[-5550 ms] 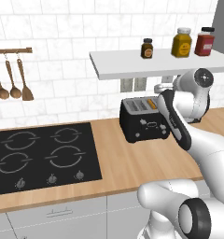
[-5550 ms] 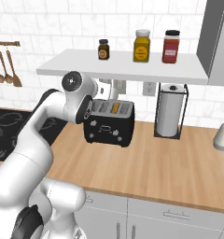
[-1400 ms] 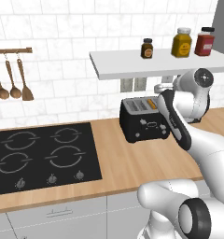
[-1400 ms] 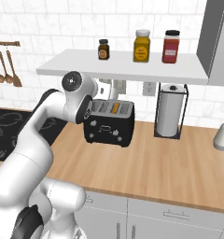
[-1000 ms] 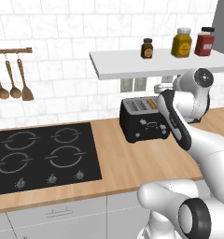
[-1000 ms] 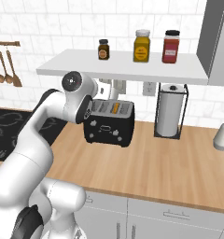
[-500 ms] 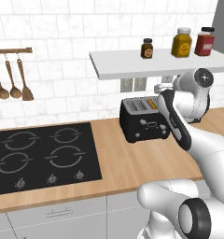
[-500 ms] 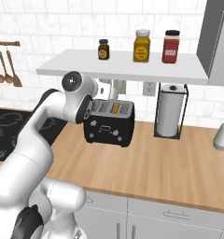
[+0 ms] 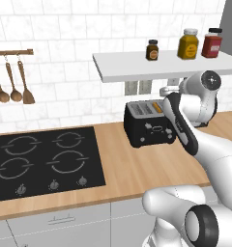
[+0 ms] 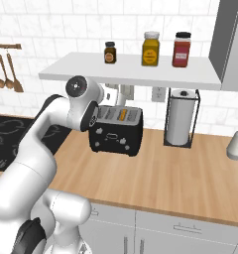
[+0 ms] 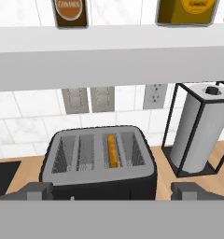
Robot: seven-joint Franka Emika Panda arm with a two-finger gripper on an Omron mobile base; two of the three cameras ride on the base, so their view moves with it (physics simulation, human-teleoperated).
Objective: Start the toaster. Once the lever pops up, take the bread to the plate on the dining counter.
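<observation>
On the light-wood worktop right of the black hob [image 9: 43, 161], the black boxy four-slot toaster [image 9: 148, 123] stands under the white wall shelf [image 10: 131, 69], left of the paper-towel roll in its black wire stand [image 11: 198, 132], with the tan bread slice [image 11: 112, 150] sunk edge-up in its third slot from the left. The gripper [image 11: 112, 191] hangs just in front of and above the toaster, its dark fingertips spread wide and holding nothing. This looks like the wait on the toasting; next, I judge, the spread fingers must drop straight into that slot and pinch the slice's thin top edge.
</observation>
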